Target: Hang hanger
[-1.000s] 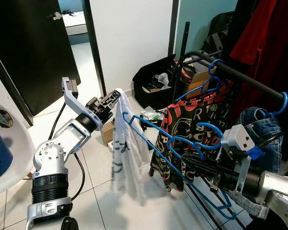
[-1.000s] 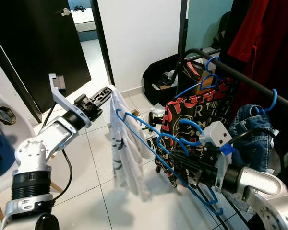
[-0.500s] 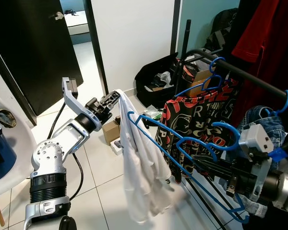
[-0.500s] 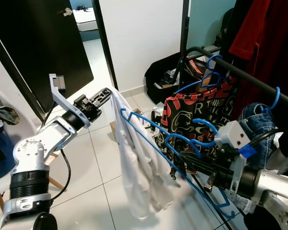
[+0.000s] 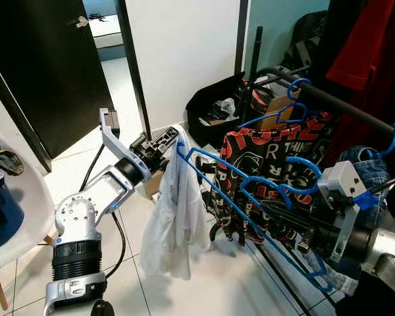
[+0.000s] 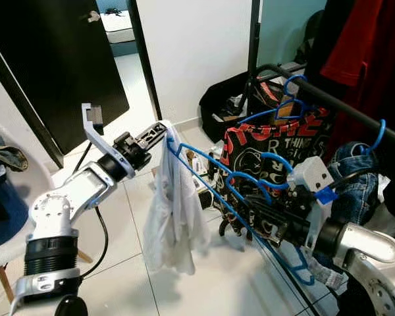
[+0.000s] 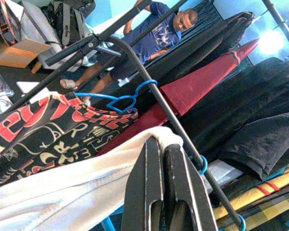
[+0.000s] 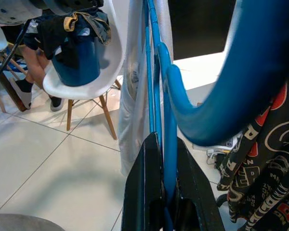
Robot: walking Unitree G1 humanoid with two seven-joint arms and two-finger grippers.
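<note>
Right hand (image 5: 266, 212) clamps narrow on the blue hanger (image 5: 240, 191), fingers (image 8: 145, 190) pinching the blue wire between them, seen close in the right wrist view. Hanger is held in the air just in front of the clothes rail (image 5: 329, 102), not on it; its hook (image 5: 299, 176) curls up near the hand, and its long frame runs out from the hand away from the rail to the white shirt (image 5: 174, 217).

Left hand (image 5: 171, 135) is pinched shut on the top edge of the white shirt, at the hanger's far tip, well apart from the rail. In the left wrist view its fingers (image 7: 156, 187) press together with white cloth bunched against them. The shirt droops from that grip and from the hanger end, loose and crumpled, hem above the tiled floor (image 5: 204, 283).

On the rail: a black and red printed garment (image 5: 263, 164) on other blue hangers (image 5: 276, 118), just behind the held hanger; a denim piece (image 5: 365, 171) beside the right arm; a dark red garment (image 5: 368, 52) at the rail's far side. A black bag (image 5: 214, 118) of clutter sits on the floor past the rail's end post. A white chair (image 5: 13, 217) with dark clothes stands beside the left arm, far from the rail. A black door (image 5: 46, 72) is behind it. A seated person (image 7: 156, 36) shows past the rail in the left wrist view.
</note>
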